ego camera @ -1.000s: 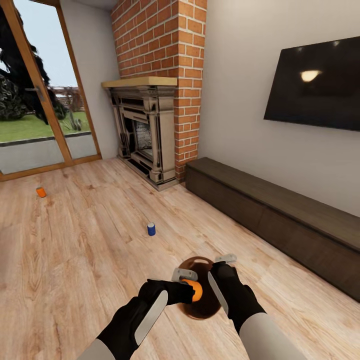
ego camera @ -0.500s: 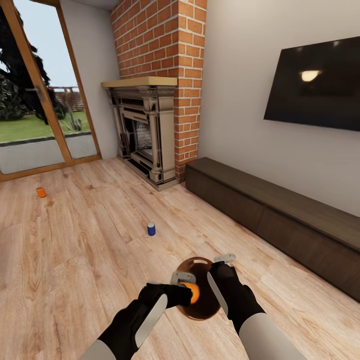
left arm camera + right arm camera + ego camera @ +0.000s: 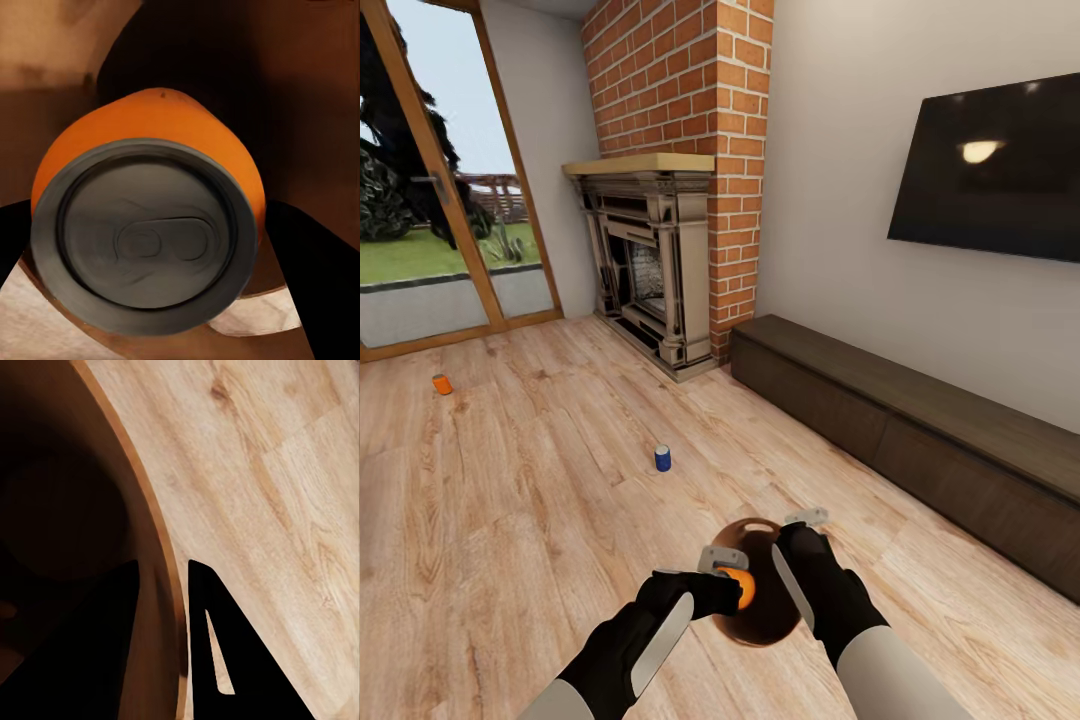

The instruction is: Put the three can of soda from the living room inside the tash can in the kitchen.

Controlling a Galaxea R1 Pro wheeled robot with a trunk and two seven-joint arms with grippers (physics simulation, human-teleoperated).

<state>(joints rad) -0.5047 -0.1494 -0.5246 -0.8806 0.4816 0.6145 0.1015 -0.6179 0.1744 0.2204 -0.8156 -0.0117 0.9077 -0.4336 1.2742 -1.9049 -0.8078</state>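
Observation:
My left gripper is shut on an orange can of soda and holds it over the open mouth of the tash can. In the left wrist view the can's grey top faces the camera, with the coppery inner wall behind it. My right gripper is shut on the bin's rim, one finger inside the wall and one outside. A dark blue can stands on the floor ahead. Another orange can stands far left near the glass door.
Light wood plank floor spreads ahead and left. A brick fireplace stands at the back. A long dark low cabinet runs along the right wall under a wall TV. A glass door is at the left.
Both arms, the held orange can and the bin have drifted slightly lower and nearer in the head view. The two cans on the floor have not moved.

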